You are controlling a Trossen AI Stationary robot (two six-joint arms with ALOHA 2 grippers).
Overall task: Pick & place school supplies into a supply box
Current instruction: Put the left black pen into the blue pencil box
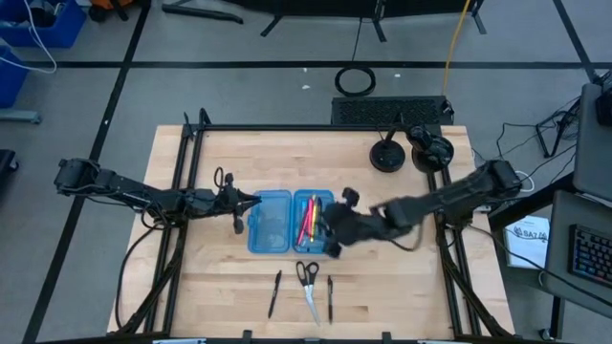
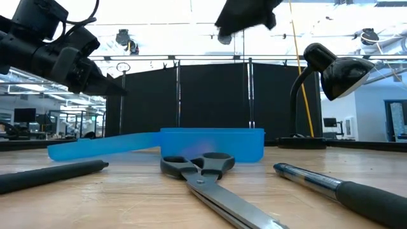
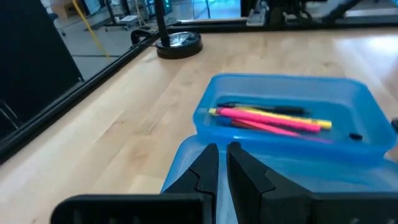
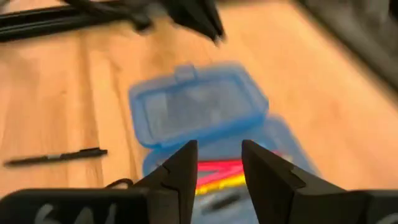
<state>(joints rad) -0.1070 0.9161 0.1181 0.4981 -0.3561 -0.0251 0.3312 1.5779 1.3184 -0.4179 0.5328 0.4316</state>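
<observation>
Right gripper hangs spread and empty over the supply box, mid-frame, pens in its right half. Left gripper, nearly closed, waits at the lid. Scissors below: I'd approach low and centred on the handles.

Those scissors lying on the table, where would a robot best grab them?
Probably from straight above, fingers closing across the narrow neck where the black handles meet the blades. The scissors lie flat and closed, handles toward the supply box, with clear wood on both sides between the two pens.
</observation>
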